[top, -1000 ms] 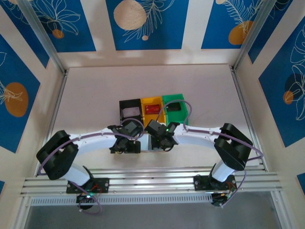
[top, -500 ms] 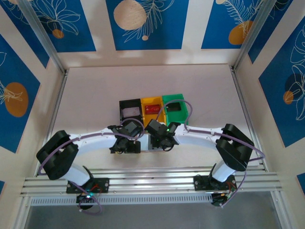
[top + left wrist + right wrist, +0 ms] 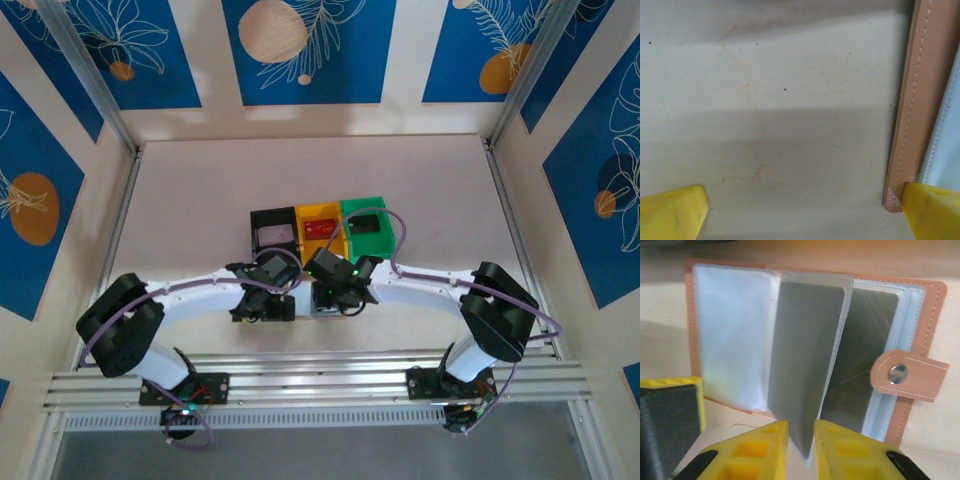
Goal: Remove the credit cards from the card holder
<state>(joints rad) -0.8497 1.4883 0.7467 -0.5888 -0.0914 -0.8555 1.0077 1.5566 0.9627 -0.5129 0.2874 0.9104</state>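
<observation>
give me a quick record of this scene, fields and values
holder: open on the table, clear sleeves up
right gripper: opening around a raised sleeve
grey card: inside that sleeve
dark card: in the pocket by the snap tab
left gripper: open, one finger at the holder's edge
bins: black bin, yellow bin, green bin in a row beyond the holder
red card: in the yellow bin

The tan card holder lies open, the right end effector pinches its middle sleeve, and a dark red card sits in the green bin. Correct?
One slip: the top external view shows the dark red plastic card in the yellow plastic bin, and the right end effector is opening, not pinching the sleeve. The rest stands.
</observation>
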